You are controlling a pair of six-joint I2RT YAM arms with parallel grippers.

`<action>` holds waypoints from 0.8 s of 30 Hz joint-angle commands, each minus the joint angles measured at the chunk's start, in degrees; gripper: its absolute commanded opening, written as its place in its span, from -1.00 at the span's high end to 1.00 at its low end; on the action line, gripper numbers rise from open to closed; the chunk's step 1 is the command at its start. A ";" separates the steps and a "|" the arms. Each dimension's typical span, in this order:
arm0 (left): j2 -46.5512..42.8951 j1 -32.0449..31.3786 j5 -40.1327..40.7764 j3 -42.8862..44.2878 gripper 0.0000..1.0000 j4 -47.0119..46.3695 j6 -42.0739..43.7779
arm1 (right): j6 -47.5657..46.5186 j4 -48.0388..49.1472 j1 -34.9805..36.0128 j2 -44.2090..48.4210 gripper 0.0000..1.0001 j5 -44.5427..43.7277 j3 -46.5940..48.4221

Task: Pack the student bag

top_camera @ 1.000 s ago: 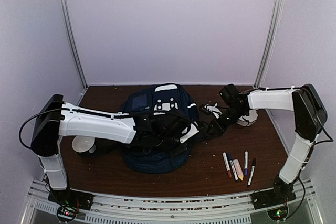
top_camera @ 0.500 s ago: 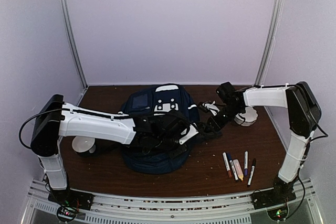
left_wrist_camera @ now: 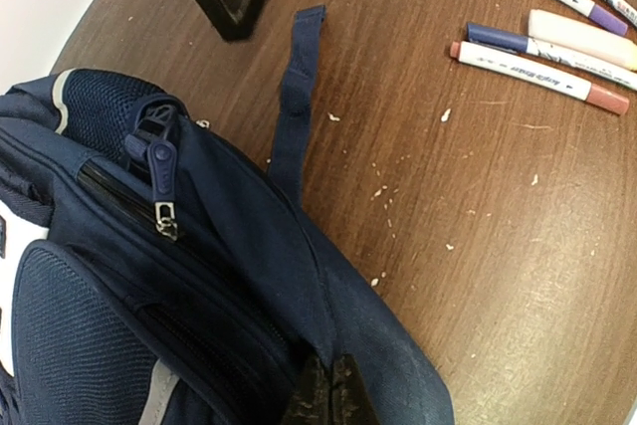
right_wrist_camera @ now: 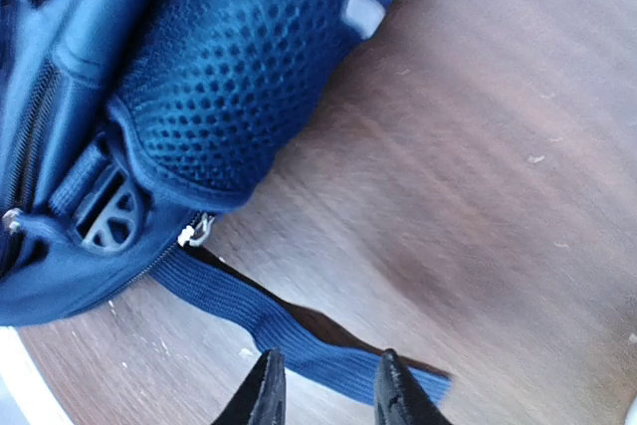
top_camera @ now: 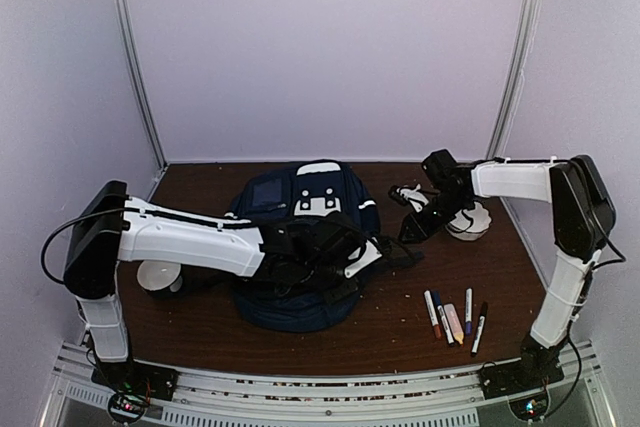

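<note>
Where the dark brown, wood-grained worktop [top_camera: 400,332] spreads out in front of the two bases, it is dotted with pale crumbs. The student bag [top_camera: 300,197] lies at its centre, toward the back. It is a bulky, rounded pack of navy woven fabric with white patches on top.

The left arm [top_camera: 190,237], a white shell with black joints, reaches nearly level from its raised shoulder across the bag's near half. The right arm [top_camera: 520,182] rises from its base, bends at the elbow by the right wall and stretches left, its wrist tipped down toward the worktop just right of the bag.

The left claw [left_wrist_camera: 328,397] is clenched, its black tips together and pressed onto the bag's smooth side panel. Whether a fold of cloth is caught between them cannot be told. The right claw [right_wrist_camera: 328,393] is released, its two dark fingers apart above the end of a flat, ribbed webbing strap [right_wrist_camera: 269,320] that trails from the bag onto the wood.

A round white object [top_camera: 470,222] sits near the right wrist. Five markers [top_camera: 455,322] with pale barrels and coloured caps lie side by side in front of the right arm, well apart from the bag. A honeycomb mesh pocket [right_wrist_camera: 229,77] bulges at the bag's corner beside a black plastic buckle [right_wrist_camera: 107,216]. A blue zip pull [left_wrist_camera: 162,174] hangs from a dark zipper.
</note>
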State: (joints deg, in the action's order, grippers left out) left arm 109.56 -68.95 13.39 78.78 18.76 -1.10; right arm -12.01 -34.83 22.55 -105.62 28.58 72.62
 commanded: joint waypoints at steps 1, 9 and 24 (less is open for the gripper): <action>2.42 0.23 0.83 2.67 1.00 -3.99 2.07 | -1.28 -1.55 -1.18 7.04 0.32 -1.53 0.61; 9.14 3.64 -5.44 9.38 1.00 -5.02 2.37 | -3.41 -1.42 -4.09 15.27 0.29 1.30 -2.75; -8.85 4.61 -0.71 -2.25 -0.07 -7.56 1.41 | -12.28 -4.73 -7.08 32.78 0.14 -4.97 -6.81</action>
State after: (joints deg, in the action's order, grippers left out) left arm 106.78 -64.69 7.62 80.34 15.70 1.39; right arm -20.62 -38.00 15.97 -79.11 29.34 66.83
